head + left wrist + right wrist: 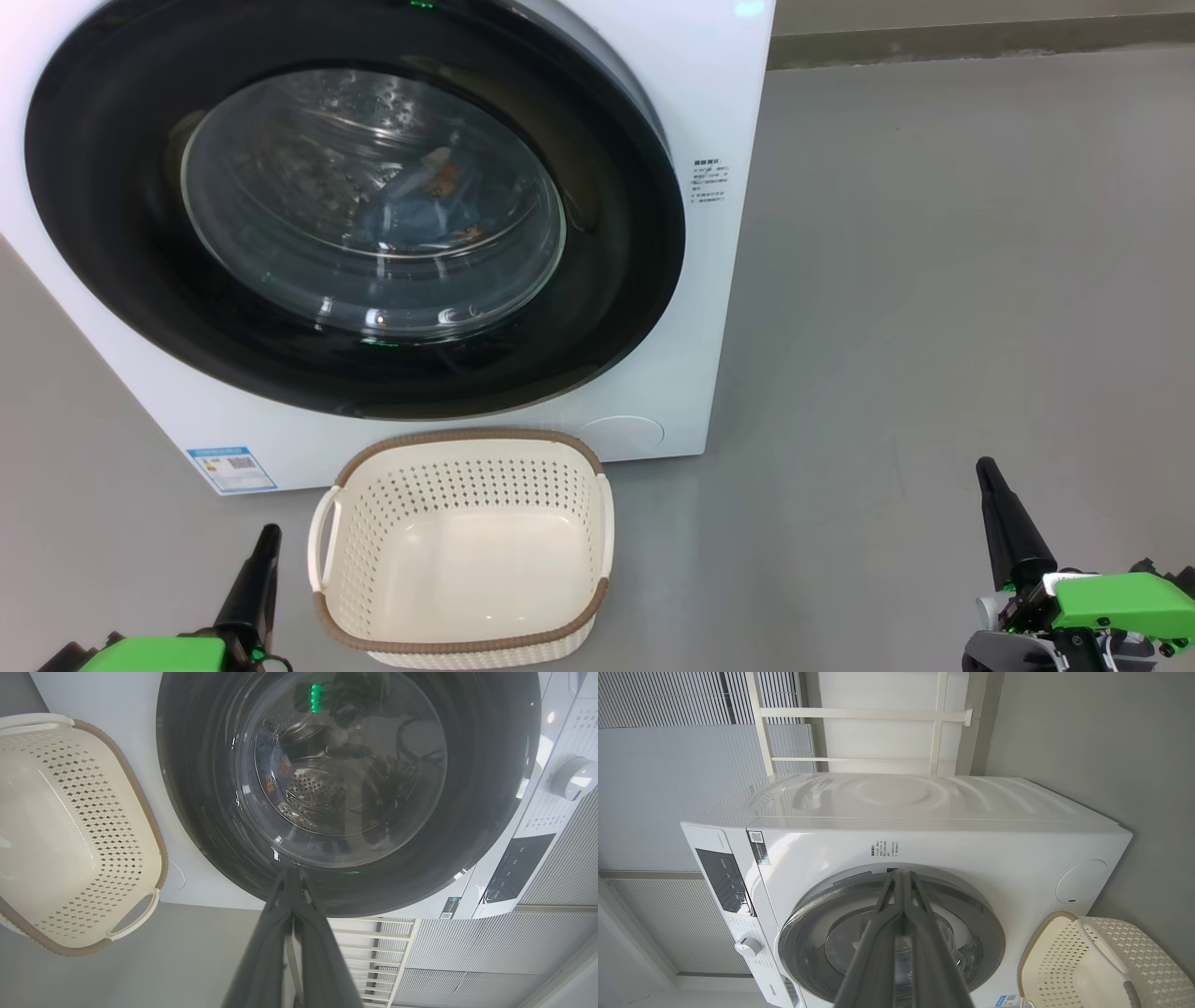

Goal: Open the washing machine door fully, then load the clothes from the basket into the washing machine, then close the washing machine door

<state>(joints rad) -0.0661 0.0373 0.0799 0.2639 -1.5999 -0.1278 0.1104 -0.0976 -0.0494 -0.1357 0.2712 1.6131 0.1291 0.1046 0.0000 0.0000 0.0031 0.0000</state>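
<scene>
Evidently final step done: clothes point(431, 201) inside washing machine point(709, 103), door point(112, 233) closed, basket point(467, 436) empty. My left claw point(267, 539), right claw point(986, 472): both closed, empty. I'd only check the door sits flush.

Grey floor, pale ribbed walls

A smooth, matte grey floor point(934, 280) runs back to a darker skirting strip point(980, 42) under a beige wall point(980, 11). Off to one side are ribbed pale-grey panels point(668, 765) and a white frame point(859, 714) whose crossbars divide bright panes. The light is soft and even, leaving a faint sheen on the floor.
</scene>
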